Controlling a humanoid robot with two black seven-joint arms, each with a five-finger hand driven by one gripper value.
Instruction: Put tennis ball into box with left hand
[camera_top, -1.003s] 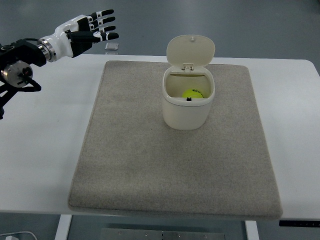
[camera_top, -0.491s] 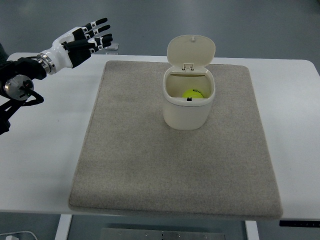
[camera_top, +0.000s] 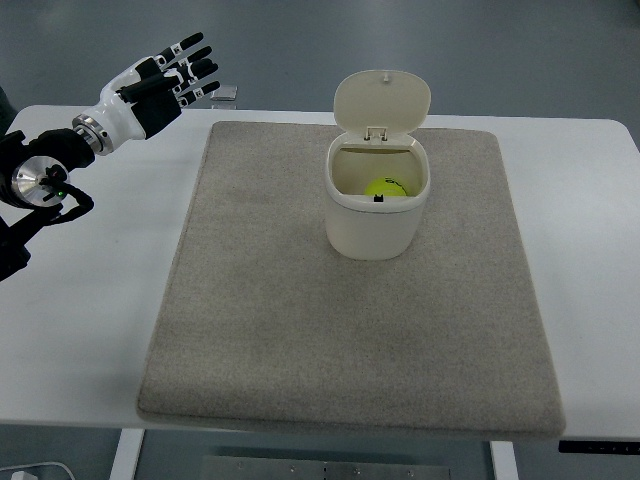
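The ball sits inside the box, down at the bottom toward its right side, bright yellow-green against the cream walls. The box stands upright on a grey mat, a bit up and right of the mat's middle, with its lid flipped open and standing up behind the opening on its hinge.

The left hand is well away from all that, up over the far left corner of the counter. Its fingers are spread and straight, pointing up and to the right, holding nothing. The white forearm runs back down and left into the black joint at the picture's left edge, where a small green light shows. Just beyond the fingertips a small grey thing lies at the counter's far edge; I can't make out what it is.

The mat lies flat on the white counter and covers most of it, leaving bare strips left and right. The right arm does not show.
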